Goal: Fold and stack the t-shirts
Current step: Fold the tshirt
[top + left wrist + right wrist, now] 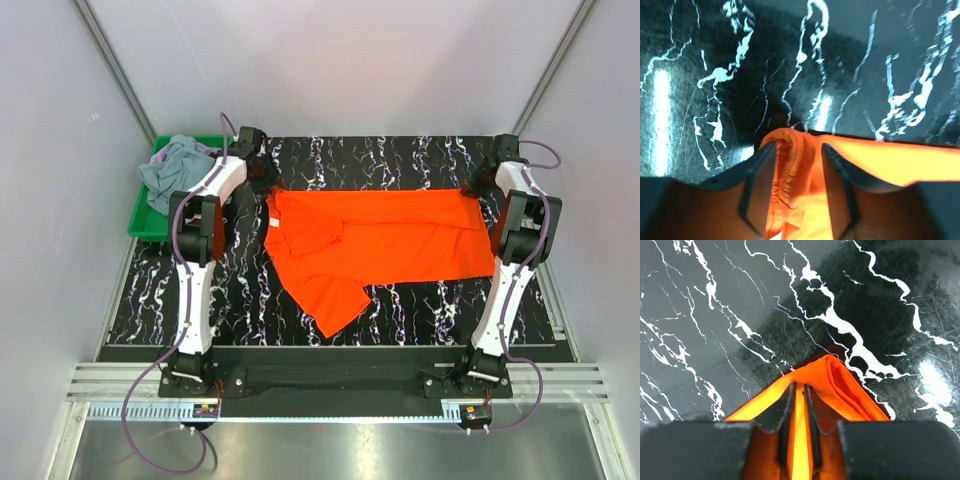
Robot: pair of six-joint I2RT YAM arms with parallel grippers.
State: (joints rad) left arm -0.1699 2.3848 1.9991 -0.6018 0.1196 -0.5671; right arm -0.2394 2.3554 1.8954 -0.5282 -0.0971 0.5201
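Gripping the far edge of the orange t-shirt [390, 240], your right gripper [799, 387] pinched a fold of cloth while your left gripper was open around another; it lay spread on the tabletop [400, 155].

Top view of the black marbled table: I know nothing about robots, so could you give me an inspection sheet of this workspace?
Surface: black table with white veining, glossy.
Job's things: orange t-shirt stretched between the arms, one sleeve pointing toward their bases; grey-blue t-shirt crumpled in the bin.
Clutter: green bin at the table's far left edge.
Grippers: right claw pinches one end of the orange t-shirt; left claw is open at the opposite end.
Cables: purple cables loop from both arm bases.
Surroundings: white walls, metal frame posts.
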